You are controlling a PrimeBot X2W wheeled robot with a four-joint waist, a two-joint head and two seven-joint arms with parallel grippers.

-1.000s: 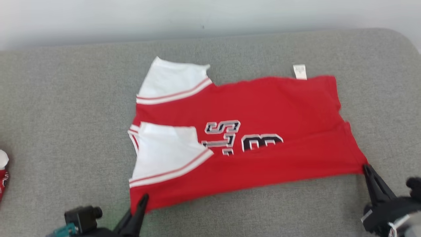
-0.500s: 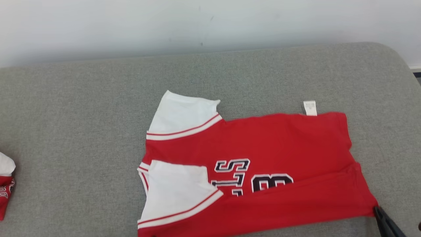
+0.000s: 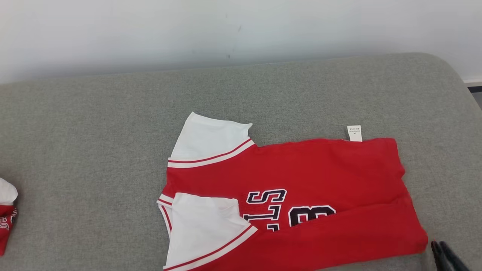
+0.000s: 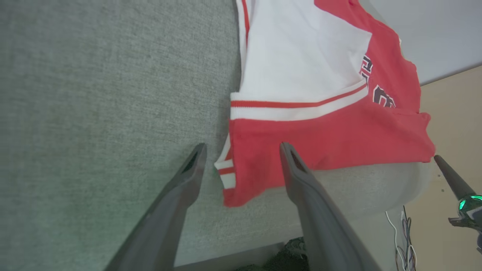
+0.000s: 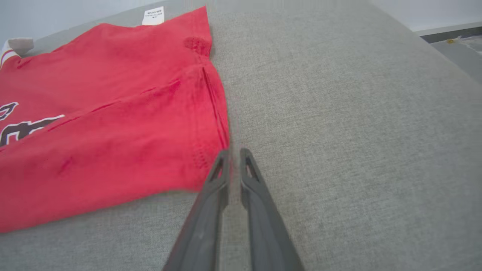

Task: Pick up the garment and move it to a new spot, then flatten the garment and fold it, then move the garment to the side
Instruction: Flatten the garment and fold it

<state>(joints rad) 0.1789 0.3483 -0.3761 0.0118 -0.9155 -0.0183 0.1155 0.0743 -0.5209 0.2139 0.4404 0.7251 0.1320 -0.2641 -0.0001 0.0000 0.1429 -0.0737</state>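
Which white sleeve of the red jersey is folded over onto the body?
The near white sleeve, closest to the robot: it lies on the red jersey, beside the lettering. The far white sleeve sticks out onto the grey fabric cushion.

Cushion (image 3: 94, 143) is bare left of the garment (image 3: 293, 180) out to a small red-and-white bundle (image 3: 5, 214) at the far left edge, and a wide open strip runs behind the garment up to the wall (image 3: 226, 30). On the right there is only a narrow bare strip. The right gripper (image 5: 233, 152) sits in it, fingers together, just beside the hem. The left gripper (image 4: 241, 148) has its fingers spread around the near-left corner.
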